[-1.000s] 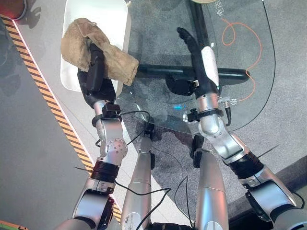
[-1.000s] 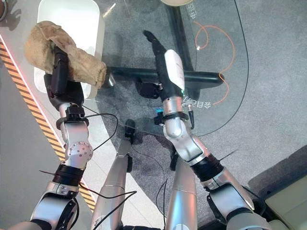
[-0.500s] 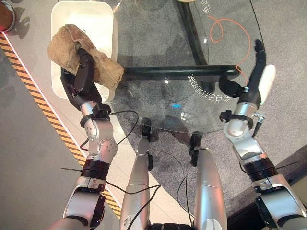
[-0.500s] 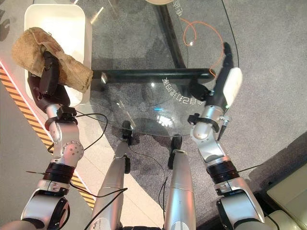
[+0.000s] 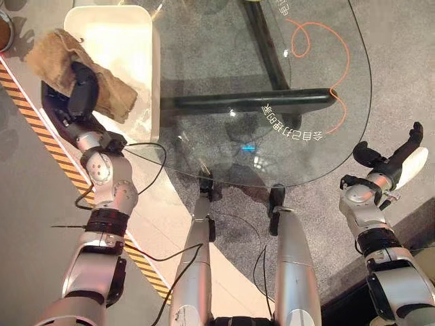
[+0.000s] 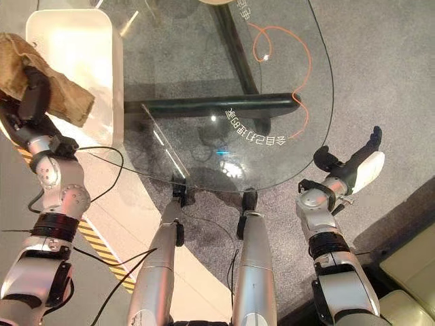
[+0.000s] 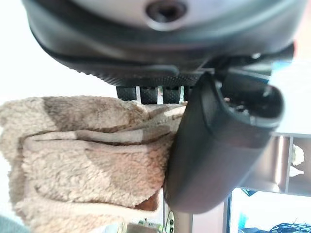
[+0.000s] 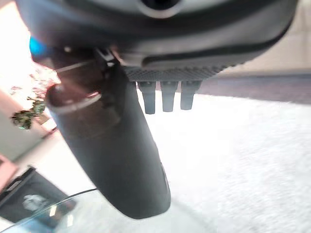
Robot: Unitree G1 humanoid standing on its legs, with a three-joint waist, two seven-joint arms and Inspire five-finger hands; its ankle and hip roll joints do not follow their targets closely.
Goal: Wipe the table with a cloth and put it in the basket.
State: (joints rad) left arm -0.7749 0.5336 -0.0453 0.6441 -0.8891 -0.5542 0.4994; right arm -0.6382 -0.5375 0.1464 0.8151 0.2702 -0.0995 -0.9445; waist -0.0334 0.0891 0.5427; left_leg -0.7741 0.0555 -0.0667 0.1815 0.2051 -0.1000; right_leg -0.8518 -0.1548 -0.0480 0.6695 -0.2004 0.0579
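A tan fluffy cloth [image 5: 112,95] hangs over the left rim of the white basket [image 5: 115,41], which stands on the left part of the glass table [image 5: 224,61]. My left hand [image 5: 68,112] is shut on it. In the left wrist view the thumb [image 7: 218,145] presses the cloth [image 7: 87,160] against the fingers. My right hand [image 5: 394,159] is off the table's right edge, above the grey carpet. Its fingers are straight and hold nothing; its thumb [image 8: 116,145] stands free.
A black bar [image 5: 245,102] of the table's base shows through the glass, along with an orange cord [image 5: 319,41]. A yellow-black hazard stripe [image 5: 41,142] runs along the floor under my left arm. A brown round object [image 5: 3,30] lies at the far left.
My right hand has drawn back off the glass, rightwards and towards me. My left hand has carried the cloth further left across the basket. The camera has shifted too.
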